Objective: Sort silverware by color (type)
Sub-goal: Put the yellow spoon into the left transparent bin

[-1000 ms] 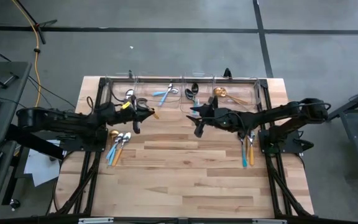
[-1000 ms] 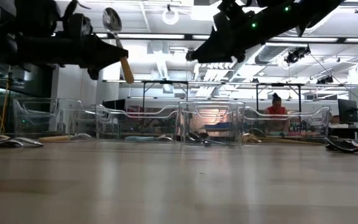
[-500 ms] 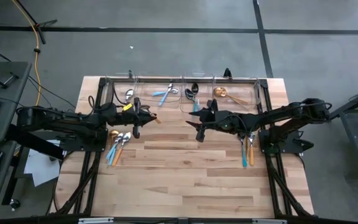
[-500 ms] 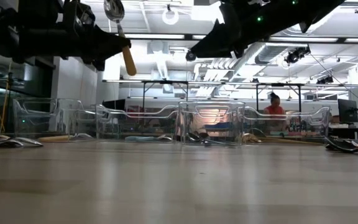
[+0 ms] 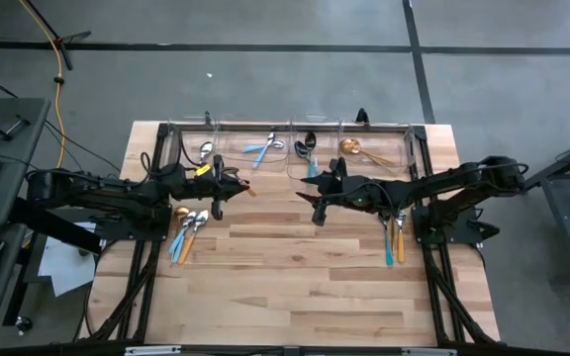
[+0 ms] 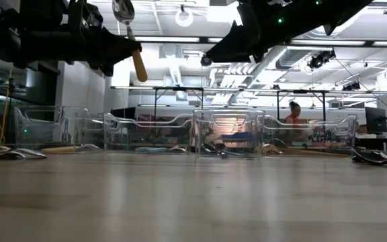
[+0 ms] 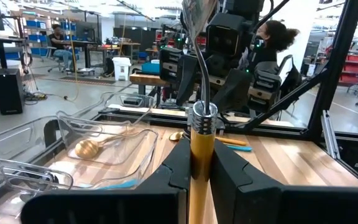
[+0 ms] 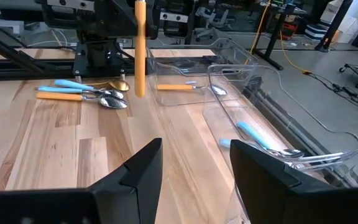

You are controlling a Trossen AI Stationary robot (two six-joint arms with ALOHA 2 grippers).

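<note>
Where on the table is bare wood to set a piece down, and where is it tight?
Free: the near half of the table, and the middle strip between the left pile of spoons and the right group of utensils. Crowded: the far edge with the clear bins, where the left gripper holds an orange-handled spoon and the open right gripper hovers.

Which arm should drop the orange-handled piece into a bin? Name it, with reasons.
Left. The left gripper already grips the orange-handled utensil above the table, near the bins. The right gripper has open, empty jaws.
</note>
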